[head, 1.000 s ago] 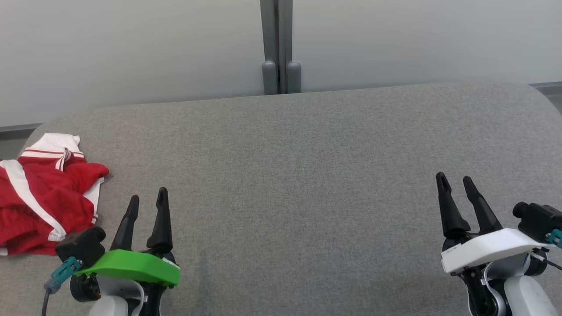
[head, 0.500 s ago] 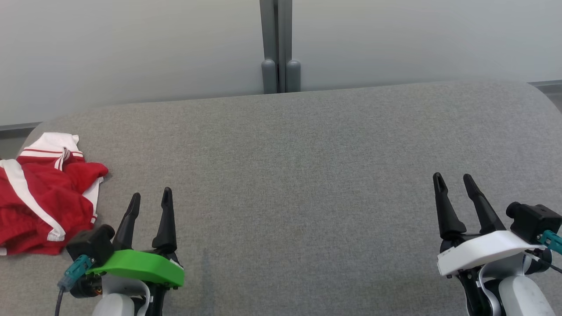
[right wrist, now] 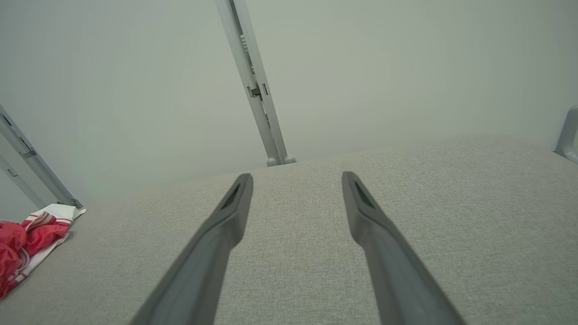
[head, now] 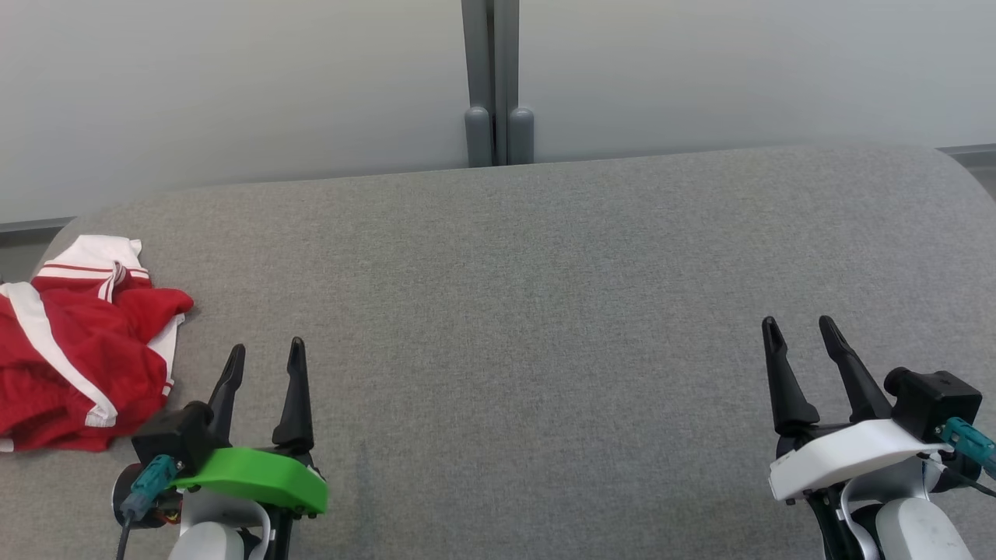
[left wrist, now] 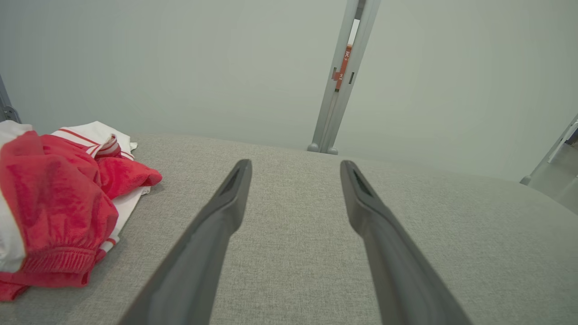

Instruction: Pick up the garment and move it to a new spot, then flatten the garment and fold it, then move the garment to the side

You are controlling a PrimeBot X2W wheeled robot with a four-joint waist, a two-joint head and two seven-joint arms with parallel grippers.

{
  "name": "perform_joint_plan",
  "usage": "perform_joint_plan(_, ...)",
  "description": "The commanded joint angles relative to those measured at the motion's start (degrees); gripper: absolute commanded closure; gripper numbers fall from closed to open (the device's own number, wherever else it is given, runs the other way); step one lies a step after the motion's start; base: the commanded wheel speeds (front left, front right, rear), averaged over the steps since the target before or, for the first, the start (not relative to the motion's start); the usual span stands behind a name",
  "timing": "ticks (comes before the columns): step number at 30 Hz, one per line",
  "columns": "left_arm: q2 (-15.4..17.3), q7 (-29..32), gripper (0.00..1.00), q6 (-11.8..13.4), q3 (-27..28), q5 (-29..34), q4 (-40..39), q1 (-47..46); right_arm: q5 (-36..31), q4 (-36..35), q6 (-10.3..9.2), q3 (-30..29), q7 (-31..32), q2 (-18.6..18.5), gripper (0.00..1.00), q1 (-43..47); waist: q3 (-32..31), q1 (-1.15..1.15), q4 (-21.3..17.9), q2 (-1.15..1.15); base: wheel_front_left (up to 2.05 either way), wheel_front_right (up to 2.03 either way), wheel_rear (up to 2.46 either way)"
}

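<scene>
The garment point(head: 74, 354) is red with white stripes and a white collar, lying crumpled at the far left edge of the grey padded table point(head: 529, 295). It also appears at the left in the left wrist view, garment point(left wrist: 58, 203), and small at the lower left in the right wrist view, garment point(right wrist: 27, 243). My left gripper point(head: 264, 348) stands open just right of the garment, apart from it, with nothing between its fingers. My right gripper point(head: 797, 323) is open and empty at the lower right, far from the garment.
A pale wall runs behind the table with a grey vertical post point(head: 492, 82) at its middle. The table's rounded corners show at far left and far right. Another grey frame post point(left wrist: 548, 155) stands at the right in the left wrist view.
Both grippers have drawn back slightly toward the bottom of the head view, the left drifting a little right. The garment has not moved.
</scene>
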Motion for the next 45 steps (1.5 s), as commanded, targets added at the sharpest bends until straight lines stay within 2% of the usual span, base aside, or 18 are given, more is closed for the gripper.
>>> perform_joint_plan(1,0.1,-0.5,0.0,0.1,0.0,1.4,0.1,-1.2,-1.2,-0.6,0.02,-0.1,-0.5,0.0,0.0,0.3,0.0,0.0,0.0,0.0,0.0,0.0,0.0)
perform_joint_plan(19,-0.3,-2.5,0.0,0.4,-0.2,7.2,3.3,-1.7,-7.3,-0.7,0.01,-1.2,-1.5,0.8,0.0,1.1,0.1,0.0,0.5,0.0,0.0,0.0,0.0)
perform_joint_plan(27,-0.6,-3.0,0.0,0.4,0.1,7.9,3.9,-2.1,-8.7,-1.0,0.01,-0.8,-1.9,1.1,0.0,1.0,0.3,0.0,2.3,0.0,0.0,0.0,0.0)
perform_joint_plan(33,-0.7,-3.0,0.0,0.9,0.6,7.5,3.7,-2.5,-7.9,-1.8,0.01,0.2,-1.9,1.4,0.0,1.0,0.5,0.0,6.1,0.0,0.0,0.0,0.0)
perform_joint_plan(45,0.4,-2.9,0.0,2.1,3.2,7.7,3.4,-2.7,-7.6,-4.2,0.01,2.9,-1.2,1.8,0.0,0.1,1.6,0.0,17.2,0.0,0.0,0.0,0.0)
